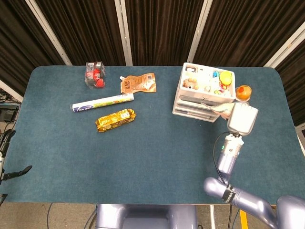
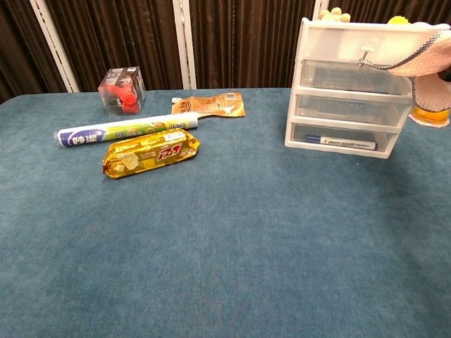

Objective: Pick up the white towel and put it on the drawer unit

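The white towel (image 2: 421,59) with a dark stitched edge hangs at the drawer unit's top front right corner and touches it. In the head view only a small part of the towel (image 1: 222,109) shows beside my right hand (image 1: 242,119), which holds it close to the right front of the white three-drawer unit (image 1: 190,109). The unit's (image 2: 338,105) open top holds several small toys. My left hand (image 1: 8,157) hangs off the table's left edge with its dark fingers spread and nothing in them.
An orange bottle (image 1: 243,91) stands just right of the unit, behind the towel. At the back left lie a gold snack pack (image 1: 116,119), a white roll (image 1: 102,102), an orange pouch (image 1: 138,83) and a clear box with red pieces (image 1: 95,74).
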Robot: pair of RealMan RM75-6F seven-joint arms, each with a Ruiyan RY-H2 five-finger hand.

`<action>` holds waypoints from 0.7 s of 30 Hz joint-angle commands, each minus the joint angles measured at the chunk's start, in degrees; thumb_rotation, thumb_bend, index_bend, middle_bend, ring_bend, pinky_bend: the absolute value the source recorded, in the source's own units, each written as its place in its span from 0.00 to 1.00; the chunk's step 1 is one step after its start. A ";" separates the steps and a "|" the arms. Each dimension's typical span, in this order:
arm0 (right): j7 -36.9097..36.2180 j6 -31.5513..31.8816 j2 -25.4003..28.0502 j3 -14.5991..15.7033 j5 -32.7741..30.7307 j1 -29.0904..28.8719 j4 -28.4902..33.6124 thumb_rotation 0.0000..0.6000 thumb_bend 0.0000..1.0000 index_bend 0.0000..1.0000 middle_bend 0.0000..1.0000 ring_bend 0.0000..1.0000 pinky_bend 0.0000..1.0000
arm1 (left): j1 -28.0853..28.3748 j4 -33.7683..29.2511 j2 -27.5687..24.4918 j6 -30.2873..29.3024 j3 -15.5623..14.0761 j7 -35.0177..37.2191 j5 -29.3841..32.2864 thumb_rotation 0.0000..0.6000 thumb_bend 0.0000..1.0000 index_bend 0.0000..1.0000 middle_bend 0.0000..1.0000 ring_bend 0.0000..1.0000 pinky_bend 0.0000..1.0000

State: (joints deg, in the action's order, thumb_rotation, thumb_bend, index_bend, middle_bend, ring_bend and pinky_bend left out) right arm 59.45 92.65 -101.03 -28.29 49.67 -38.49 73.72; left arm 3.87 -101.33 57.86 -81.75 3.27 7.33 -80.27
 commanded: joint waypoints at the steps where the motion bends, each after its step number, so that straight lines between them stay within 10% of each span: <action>1: -0.03 -0.14 -0.14 0.03 -0.20 -0.14 -0.13 1.00 0.36 0.95 1.00 1.00 0.98 | 0.01 -0.02 -0.01 0.03 -0.01 0.00 0.00 1.00 0.00 0.00 0.00 0.00 0.00; 21: -0.62 -0.63 -0.98 0.28 -0.89 -1.02 -1.88 1.00 0.36 0.95 1.00 1.00 0.99 | 0.07 -0.23 -0.19 0.32 -0.10 0.20 0.12 1.00 0.00 0.00 0.00 0.00 0.00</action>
State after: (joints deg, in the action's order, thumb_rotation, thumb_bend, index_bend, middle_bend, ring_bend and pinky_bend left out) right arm 58.84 92.14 -101.92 -28.12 48.88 -39.56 71.98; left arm 3.94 -101.56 57.68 -81.44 3.17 7.52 -80.15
